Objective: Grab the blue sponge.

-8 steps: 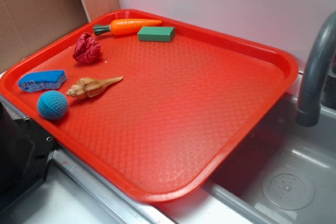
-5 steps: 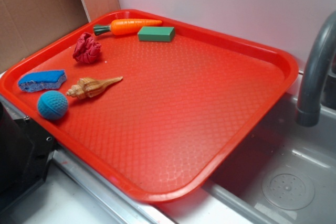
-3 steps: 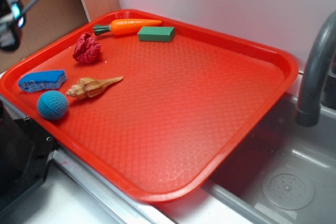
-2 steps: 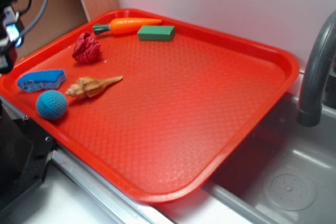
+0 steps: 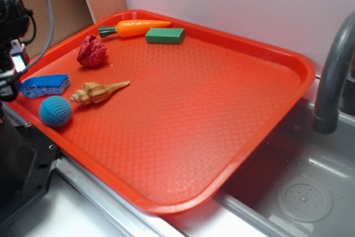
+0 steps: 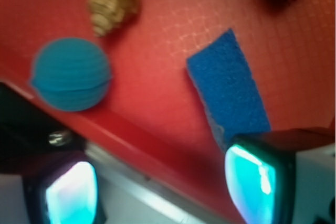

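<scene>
Gripper (image 6: 160, 182) has come in from the upper left over the last moments and now hangs at the red tray's (image 5: 288, 59) left edge, jaws spread, holding nothing. Blue sponge (image 5: 45, 85) lies flat near that edge, beside the seashell (image 5: 97, 91) and behind the teal ball (image 5: 55, 110). In the wrist view the sponge's (image 6: 229, 89) near end sits just ahead of one finger, not between the two. Approach under way; likely needs recentring before closing.

Gripper (image 5: 8, 76) cropped (jaws unclear).
</scene>
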Robot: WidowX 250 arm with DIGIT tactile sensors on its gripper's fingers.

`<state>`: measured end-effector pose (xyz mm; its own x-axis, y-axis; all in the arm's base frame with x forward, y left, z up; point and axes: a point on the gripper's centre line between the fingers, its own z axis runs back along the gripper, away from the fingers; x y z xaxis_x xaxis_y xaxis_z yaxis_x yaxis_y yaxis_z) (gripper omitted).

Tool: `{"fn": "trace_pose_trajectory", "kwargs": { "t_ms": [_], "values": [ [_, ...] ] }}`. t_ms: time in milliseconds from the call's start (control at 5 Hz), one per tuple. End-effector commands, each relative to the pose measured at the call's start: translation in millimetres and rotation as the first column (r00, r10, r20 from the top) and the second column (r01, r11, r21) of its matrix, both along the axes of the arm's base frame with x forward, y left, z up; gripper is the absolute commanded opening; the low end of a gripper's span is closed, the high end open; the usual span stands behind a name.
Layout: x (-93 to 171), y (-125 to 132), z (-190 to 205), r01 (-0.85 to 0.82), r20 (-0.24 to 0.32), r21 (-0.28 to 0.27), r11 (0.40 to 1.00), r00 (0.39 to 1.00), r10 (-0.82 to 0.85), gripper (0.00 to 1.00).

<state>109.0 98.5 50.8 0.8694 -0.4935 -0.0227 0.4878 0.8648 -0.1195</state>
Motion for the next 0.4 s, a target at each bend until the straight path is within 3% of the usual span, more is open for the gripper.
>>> {"fn": "trace_pose_trajectory", "kwargs": {
  "t_ms": [0,200],
  "values": [
    [32,27,-22,0.03,0.032,0.094,0.995,0.999,-0.033,1.0],
    [32,15,-42,0.056,-0.049,0.137,0.989,0.998,-0.05,1.0]
  ]
}}
